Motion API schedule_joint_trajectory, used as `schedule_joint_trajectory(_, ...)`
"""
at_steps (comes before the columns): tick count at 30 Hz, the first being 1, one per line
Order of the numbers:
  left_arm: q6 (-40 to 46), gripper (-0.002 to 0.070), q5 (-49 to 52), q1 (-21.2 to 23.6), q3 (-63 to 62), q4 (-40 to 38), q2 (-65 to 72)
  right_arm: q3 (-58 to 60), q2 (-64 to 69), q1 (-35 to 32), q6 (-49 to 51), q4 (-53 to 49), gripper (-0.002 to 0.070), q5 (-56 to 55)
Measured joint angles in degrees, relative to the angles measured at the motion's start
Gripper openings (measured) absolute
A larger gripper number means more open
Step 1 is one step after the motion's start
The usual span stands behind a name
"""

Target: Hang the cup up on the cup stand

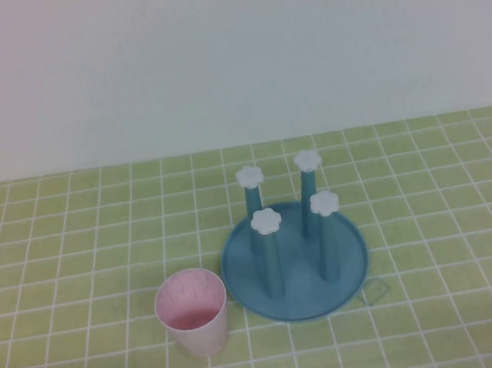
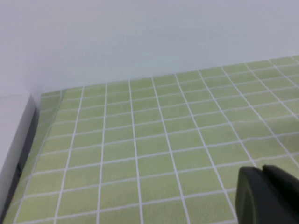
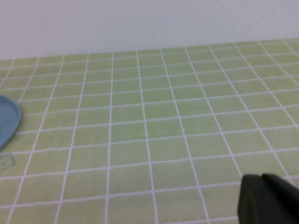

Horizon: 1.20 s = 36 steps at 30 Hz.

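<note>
Cup [image 1: 193, 313] stands upright, mouth up, on the green tiled surface [image 1: 76, 259], just left of the blue stand [image 1: 294, 259]; it looks light, thin, slippery plastic, best pinched at the rim. Left claw [image 2: 268, 196] and right claw [image 3: 268, 200] each show only a dark tip low over bare tiles, holding nothing; both are fully shut.

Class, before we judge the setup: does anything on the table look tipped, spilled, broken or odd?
Nothing stands out. The cup stands upright, mouth up, beside the cup stand, whose four posts are straight. Left gripper and right gripper hover over bare cloth.
</note>
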Motion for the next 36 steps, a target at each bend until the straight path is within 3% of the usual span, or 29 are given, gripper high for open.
schedule_joint_trajectory(26, -0.89, 0.0000, 2.49, 0.00, 0.00, -0.59, 0.00, -0.10, 0.00, 0.00, 0.00, 0.00, -0.0001, 1.06)
schedule_joint_trajectory(32, -0.89, 0.0000, -3.69, 0.00, 0.00, -0.59, 0.00, 0.00, 0.00, 0.00, 0.00, 0.00, -0.0001, -1.95)
schedule_joint_trajectory(36, -0.56, 0.0000, -13.37, 0.00, 0.00, 0.00, 0.00, 0.00, 0.00, 0.00, 0.00, 0.00, -0.0001, -6.09)
